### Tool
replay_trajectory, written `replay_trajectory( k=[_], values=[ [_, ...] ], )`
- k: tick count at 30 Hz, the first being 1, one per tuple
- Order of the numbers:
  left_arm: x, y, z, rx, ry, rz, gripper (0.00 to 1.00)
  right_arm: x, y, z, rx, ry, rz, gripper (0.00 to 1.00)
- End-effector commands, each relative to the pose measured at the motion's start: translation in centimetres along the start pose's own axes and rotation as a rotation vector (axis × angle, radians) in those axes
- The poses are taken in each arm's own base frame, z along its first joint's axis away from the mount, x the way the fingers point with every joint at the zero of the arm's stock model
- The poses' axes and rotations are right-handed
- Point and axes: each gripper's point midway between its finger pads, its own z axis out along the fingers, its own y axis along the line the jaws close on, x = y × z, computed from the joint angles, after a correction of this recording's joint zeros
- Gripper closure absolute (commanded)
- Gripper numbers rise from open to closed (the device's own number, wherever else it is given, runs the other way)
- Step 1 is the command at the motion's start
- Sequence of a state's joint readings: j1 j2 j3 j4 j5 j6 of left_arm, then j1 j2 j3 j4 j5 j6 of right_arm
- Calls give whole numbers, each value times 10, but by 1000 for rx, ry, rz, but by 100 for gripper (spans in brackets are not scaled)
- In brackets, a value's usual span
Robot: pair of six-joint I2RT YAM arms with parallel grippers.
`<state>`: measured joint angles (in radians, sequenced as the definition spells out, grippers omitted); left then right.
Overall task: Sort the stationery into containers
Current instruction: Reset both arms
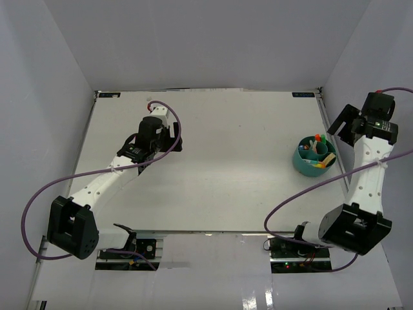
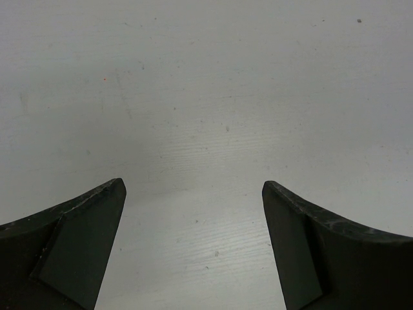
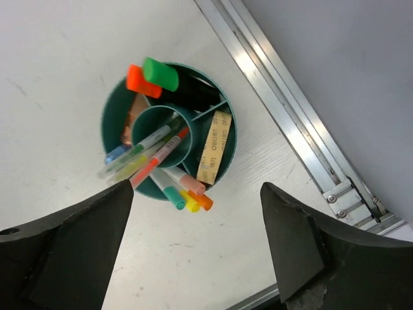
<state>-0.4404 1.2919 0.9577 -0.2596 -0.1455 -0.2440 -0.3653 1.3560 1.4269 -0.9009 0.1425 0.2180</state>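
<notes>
Your right gripper (image 3: 197,191) is hanging directly above the teal organiser cup (image 3: 111,110), its matte black, wedge-shaped fingers (image 3: 77,245) standing wide apart and gripping nothing. The cup is sitting upright on the white table (image 3: 51,71), a smooth round plastic tub with a round inner tube (image 3: 143,120) and thin dividers spoking out to the rim.

Inside that centre tube, several slim pens (image 3: 153,152) are leaning out over the cup's rim. In the outer compartments, two stubby black highlighters are standing side by side, one with a glossy orange cap (image 3: 142,81), the other with a green cap (image 3: 161,73). A flat beige strip (image 3: 215,146) with printed lettering is lying along the cup's wall. Short markers (image 3: 187,194) with teal, yellow, orange and pink ends are poking out past the rim.

A ribbed aluminium rail (image 3: 284,110) is running past the cup along the table's edge.

Your left gripper (image 2: 193,186) is hovering well away from the cup over bare, faintly grained tabletop, its fingers also spread wide and empty.
</notes>
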Motion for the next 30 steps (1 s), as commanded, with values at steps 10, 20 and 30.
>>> replay_trajectory(
  k=[10, 20, 30],
  values=[
    [-66, -9, -57, 50, -177, -39, 2, -64, 50, -175, -360, -561, -87, 10],
    [-116, 1, -184, 86, -399, -114, 2, -31, 66, -299, -601, -877, -198, 10],
    [-98, 25, -246, 65, -517, -164, 2, 23, 29, -336, -685, -1111, -241, 10]
  ],
)
